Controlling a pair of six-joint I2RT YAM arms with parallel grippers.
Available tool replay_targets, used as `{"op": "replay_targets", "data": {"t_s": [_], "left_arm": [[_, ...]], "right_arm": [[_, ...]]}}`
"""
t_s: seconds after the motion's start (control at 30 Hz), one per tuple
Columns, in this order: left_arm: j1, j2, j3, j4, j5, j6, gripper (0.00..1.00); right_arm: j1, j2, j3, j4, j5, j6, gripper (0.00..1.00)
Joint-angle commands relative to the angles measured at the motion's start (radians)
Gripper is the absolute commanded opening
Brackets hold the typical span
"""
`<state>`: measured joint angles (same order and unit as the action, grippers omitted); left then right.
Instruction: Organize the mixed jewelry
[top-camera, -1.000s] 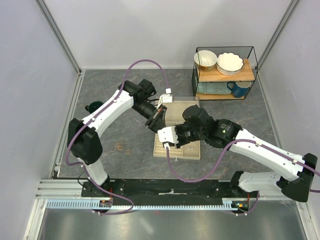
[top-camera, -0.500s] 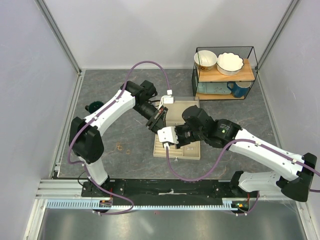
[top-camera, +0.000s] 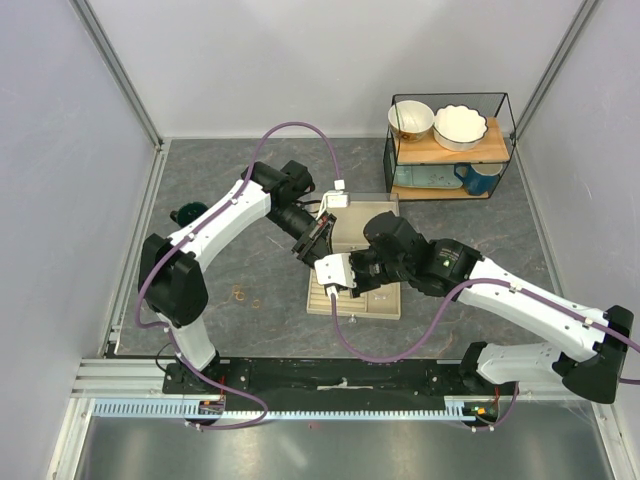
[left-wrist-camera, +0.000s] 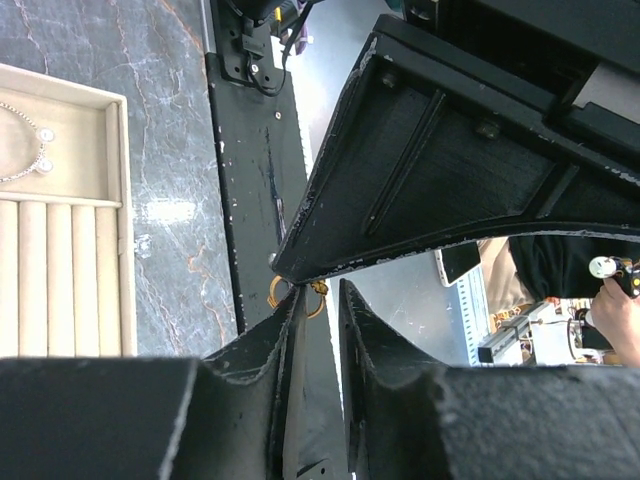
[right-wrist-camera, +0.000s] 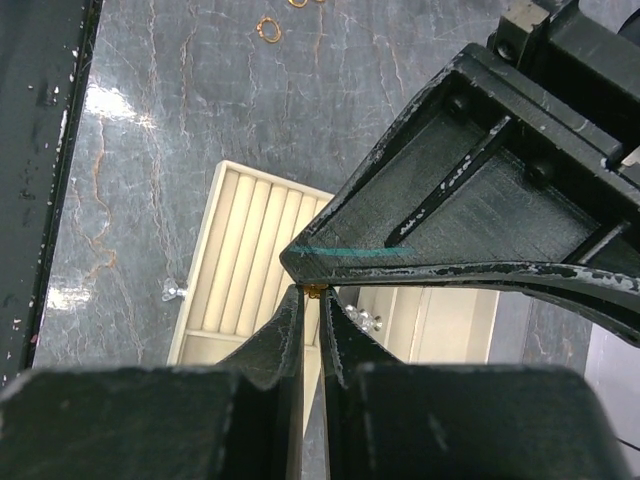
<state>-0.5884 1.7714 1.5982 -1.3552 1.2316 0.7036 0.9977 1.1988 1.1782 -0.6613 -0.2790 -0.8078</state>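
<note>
My two grippers meet tip to tip above the beige slotted tray (top-camera: 385, 305). My right gripper (top-camera: 325, 257) is shut on a tiny gold-brown ring, seen edge-on between its tips (right-wrist-camera: 314, 291). The ring also shows in the left wrist view (left-wrist-camera: 298, 296), at the tips of my left gripper (top-camera: 317, 243). The left jaws stand a little apart, and the ring does not span the gap. A thin silvery wire hoop (left-wrist-camera: 22, 150) lies in a tray compartment. Three more gold rings (top-camera: 246, 296) lie on the table left of the tray, and they also show in the right wrist view (right-wrist-camera: 267, 30).
A wire rack (top-camera: 450, 150) at the back right holds two bowls and a blue mug. A dark green object (top-camera: 185, 213) sits at the left. A small clear knob is fixed to the front of the tray, and clear studs (right-wrist-camera: 365, 320) lie inside it.
The left arm has shifted slightly toward the right gripper. Otherwise both grippers stay tip to tip above the tray.
</note>
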Motion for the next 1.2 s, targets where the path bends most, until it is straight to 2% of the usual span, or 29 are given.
{"op": "replay_targets", "data": {"t_s": [0.0,0.47,0.63,0.67,0.77,0.97,1.17], "left_arm": [[0.016,-0.029,0.039,-0.004,0.000,-0.009,0.27],[0.105,-0.064,0.039,0.042,-0.015,-0.033,0.29],[0.162,-0.183,-0.075,0.270,-0.141,-0.237,0.29],[0.168,-0.202,-0.093,0.347,-0.200,-0.292,0.29],[0.188,-0.250,-0.141,0.422,-0.282,-0.351,0.29],[0.268,-0.285,-0.194,0.527,-0.371,-0.440,0.28],[0.328,-0.305,-0.236,0.564,-0.431,-0.455,0.27]], "right_arm": [[0.004,-0.018,-0.009,0.039,0.020,-0.002,0.00],[-0.002,-0.018,-0.031,0.046,0.044,0.018,0.00],[-0.019,0.024,-0.025,0.081,0.086,0.081,0.00],[-0.021,0.036,-0.020,0.080,0.096,0.091,0.00],[-0.034,0.093,-0.003,0.078,0.100,0.139,0.00],[-0.076,0.197,0.000,0.072,0.101,0.177,0.00],[-0.126,0.281,0.009,0.083,0.115,0.190,0.00]]}}
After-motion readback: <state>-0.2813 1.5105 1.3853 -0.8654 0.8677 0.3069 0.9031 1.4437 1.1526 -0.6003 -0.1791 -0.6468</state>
